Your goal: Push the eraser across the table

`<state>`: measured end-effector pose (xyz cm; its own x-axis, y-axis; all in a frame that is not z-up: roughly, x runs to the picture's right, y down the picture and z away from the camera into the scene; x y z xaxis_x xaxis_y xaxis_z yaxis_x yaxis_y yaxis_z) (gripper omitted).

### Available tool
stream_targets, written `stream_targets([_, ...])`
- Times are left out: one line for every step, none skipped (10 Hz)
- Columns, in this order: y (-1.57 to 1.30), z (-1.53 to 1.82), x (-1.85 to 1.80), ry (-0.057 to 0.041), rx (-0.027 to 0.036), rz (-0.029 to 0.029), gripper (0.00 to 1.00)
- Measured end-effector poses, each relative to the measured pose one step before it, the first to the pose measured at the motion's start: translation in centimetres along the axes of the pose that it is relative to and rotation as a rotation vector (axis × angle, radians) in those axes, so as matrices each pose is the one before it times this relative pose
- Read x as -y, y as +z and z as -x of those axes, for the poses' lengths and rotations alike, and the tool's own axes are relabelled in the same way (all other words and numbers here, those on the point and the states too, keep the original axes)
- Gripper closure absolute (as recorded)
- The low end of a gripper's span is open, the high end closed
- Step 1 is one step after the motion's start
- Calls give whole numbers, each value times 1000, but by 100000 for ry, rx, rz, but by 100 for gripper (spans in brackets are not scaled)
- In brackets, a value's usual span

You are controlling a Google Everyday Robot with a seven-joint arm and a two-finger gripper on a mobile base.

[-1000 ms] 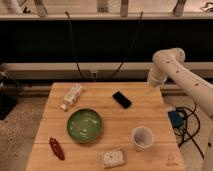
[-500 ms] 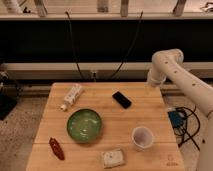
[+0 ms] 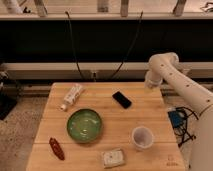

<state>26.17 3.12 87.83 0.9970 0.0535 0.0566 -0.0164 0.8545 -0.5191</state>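
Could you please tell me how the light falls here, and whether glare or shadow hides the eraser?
In the camera view, even light covers the table, while the wall behind is dark; the eraser shows plainly, black on pale wood, unhidden by glare or shadow; the gripper, over the table's far right edge, is lit against that dark wall.

White arm [image 3: 189, 94] enters from lower right edge of view and climbs leftward as thick, smooth link. Link ends in rounded joint [image 3: 166, 62], highest part of arm. From joint, short last section turns down and slightly left. Gripper [image 3: 151, 82] hangs at its end, pointing down, by far right corner of table [image 3: 150, 107], just inside right edge.
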Motion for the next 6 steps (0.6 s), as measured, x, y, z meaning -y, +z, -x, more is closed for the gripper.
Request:
stream_targets([988, 267, -99, -213, 146, 336, 100])
stream_targets([914, 526, 12, -574, 280, 363, 100])
stream_targets([357, 146, 99, -510, 67, 278, 100])
stream_targets([251, 49, -48, -290, 104, 434, 100])
stream_targets([463, 148, 50, -828, 246, 516, 100])
stream_targets([698, 135, -189, -858, 5, 1371, 100])
